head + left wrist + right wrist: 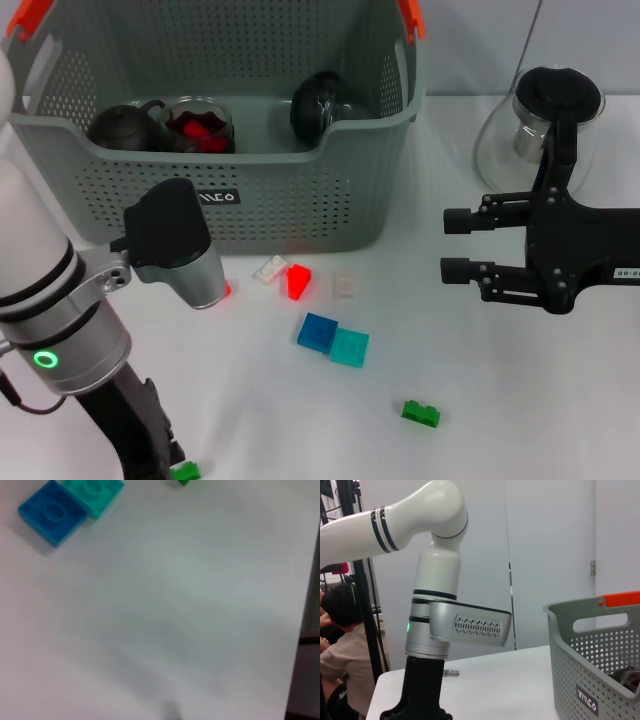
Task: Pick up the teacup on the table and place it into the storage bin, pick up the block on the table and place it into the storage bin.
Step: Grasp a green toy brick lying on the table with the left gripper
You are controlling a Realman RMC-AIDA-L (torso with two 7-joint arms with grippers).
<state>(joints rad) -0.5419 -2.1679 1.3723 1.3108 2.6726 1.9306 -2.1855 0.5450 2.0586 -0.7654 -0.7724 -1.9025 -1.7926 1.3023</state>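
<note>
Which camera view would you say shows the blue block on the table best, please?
The left wrist view: the blue block fills its corner, stud visible. The head view shows it smaller, touching the teal block. The right wrist view misses it.

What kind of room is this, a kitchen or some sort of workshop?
Probably a robotics lab, not a kitchen. A white jointed robot arm works over a plain white table strewn with small plastic toy blocks, beside a large grey perforated plastic basket. A seated person waits behind the table.
</note>
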